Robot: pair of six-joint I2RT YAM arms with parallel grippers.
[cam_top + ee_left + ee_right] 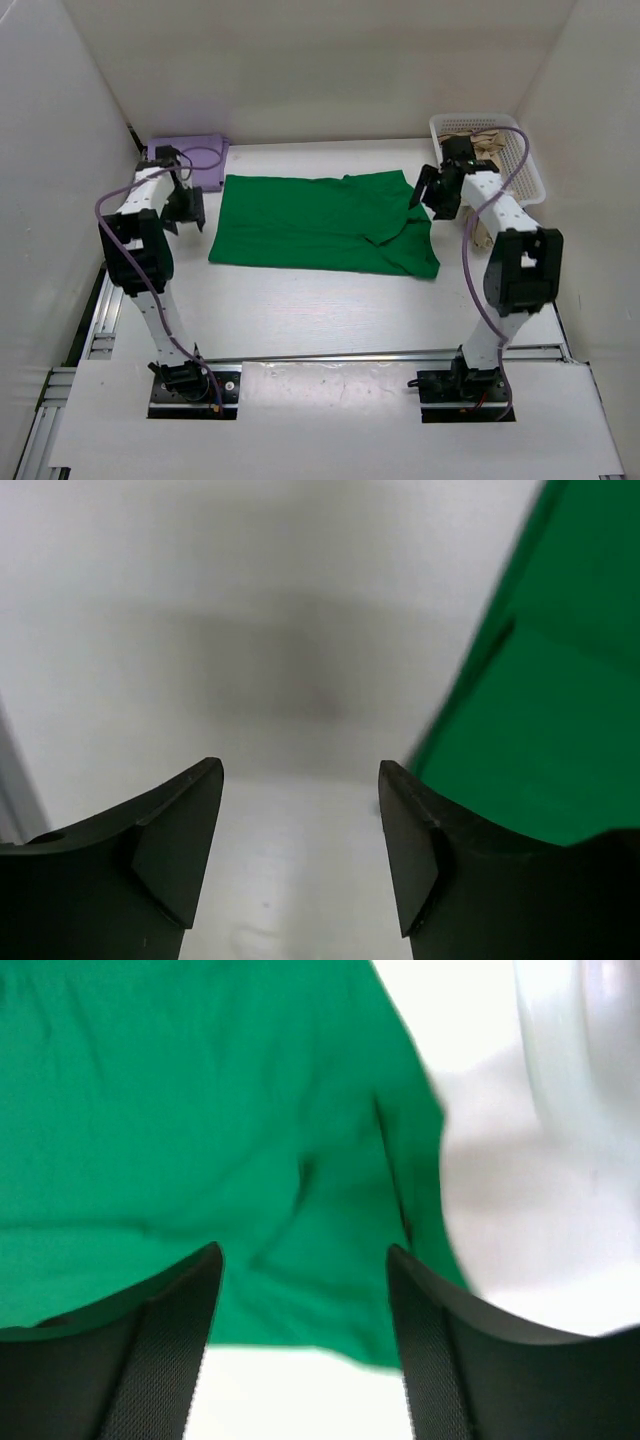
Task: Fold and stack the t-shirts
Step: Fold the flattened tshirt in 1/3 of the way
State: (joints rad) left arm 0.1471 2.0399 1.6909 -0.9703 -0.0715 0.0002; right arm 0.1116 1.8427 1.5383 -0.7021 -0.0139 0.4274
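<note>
The bright green t-shirt point(320, 222) lies spread across the middle of the table, its right end folded over; it shows in the left wrist view point(560, 710) and the right wrist view point(200, 1120). The lavender t-shirt point(195, 152) lies folded at the back left corner. The tan t-shirt point(487, 150) sits inside the white basket. My left gripper point(186, 212) is open and empty, just left of the green shirt's left edge point(300, 810). My right gripper point(428, 195) is open and empty over the shirt's right end point(303, 1300).
The white mesh basket point(530, 175) stands at the back right, close behind the right arm. White walls enclose the table on three sides. The arm bases sit on a rail at the near edge.
</note>
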